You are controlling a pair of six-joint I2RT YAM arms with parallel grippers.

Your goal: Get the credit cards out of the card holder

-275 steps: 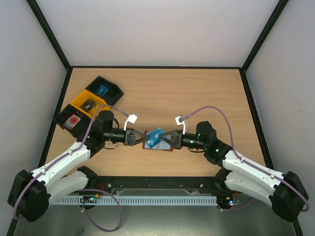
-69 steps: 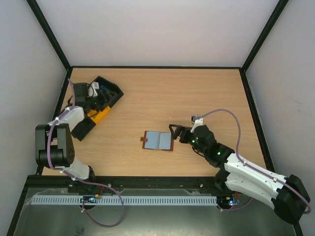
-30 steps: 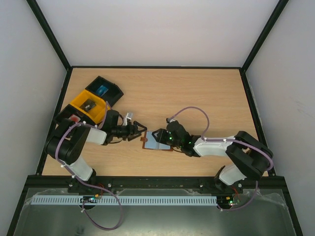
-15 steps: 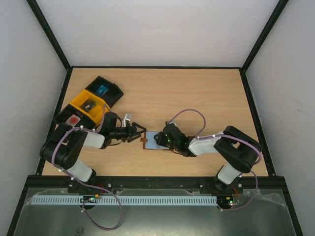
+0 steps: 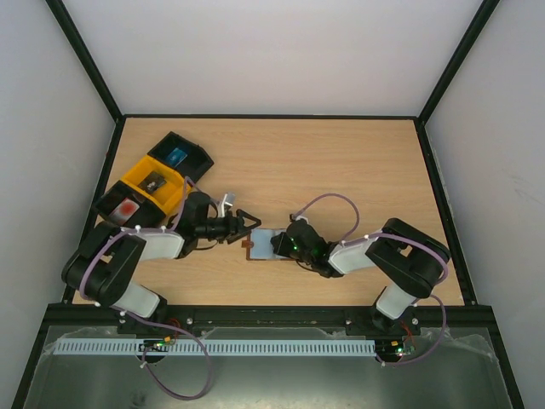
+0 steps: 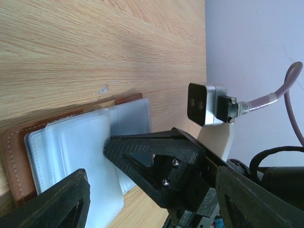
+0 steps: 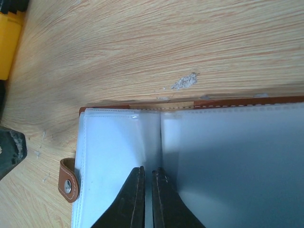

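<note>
Right wrist view gives you the clearest look: the right gripper (image 7: 147, 170) has its fingers pressed together, tips resting on the frosted pockets of the card holder (image 7: 109, 152) right at its centre fold. You cannot tell whether a pocket leaf is caught between them. The holder lies open and flat on the table (image 5: 341, 162). Its snap tab (image 7: 68, 183) points toward the left gripper (image 5: 247, 222), which hangs with fingers spread wide just beside that edge. From overhead, the right gripper hides the holder's right half. The pockets are cloudy, so you cannot make out what sits inside them.
</note>
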